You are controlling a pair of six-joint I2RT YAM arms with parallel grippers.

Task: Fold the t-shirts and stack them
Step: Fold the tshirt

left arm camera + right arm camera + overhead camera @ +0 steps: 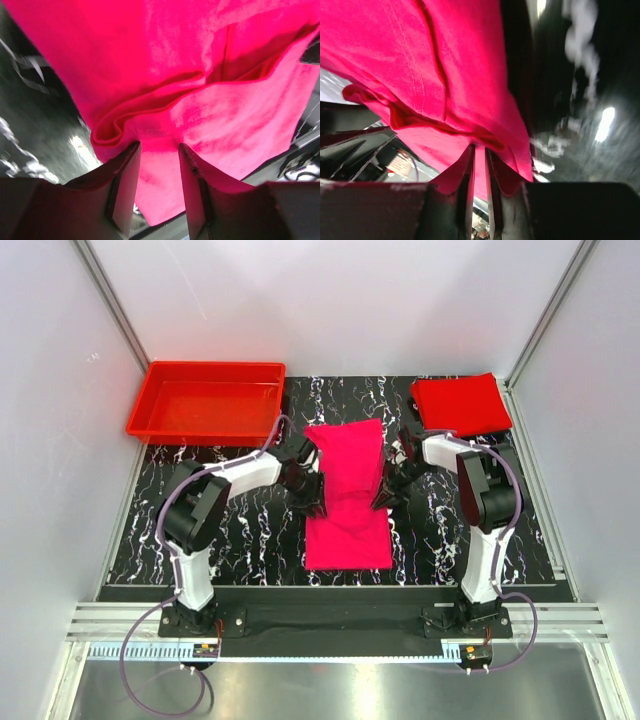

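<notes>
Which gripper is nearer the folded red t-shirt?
Right. The right gripper sits at the pink t-shirt's right edge, near the red t-shirt; the left gripper is at the opposite edge.

Plain white panel walls (340,300), edged by aluminium rails (112,302), enclose a black white-veined marble-patterned surface (250,540) under even light.

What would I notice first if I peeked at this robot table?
The bright pink t-shirt in the middle of the black marbled table jumps out first, with the left arm's fingers and the right arm's fingers at its two sides. Next come the red tray at the far left corner and the folded red t-shirt at the far right corner.
</notes>
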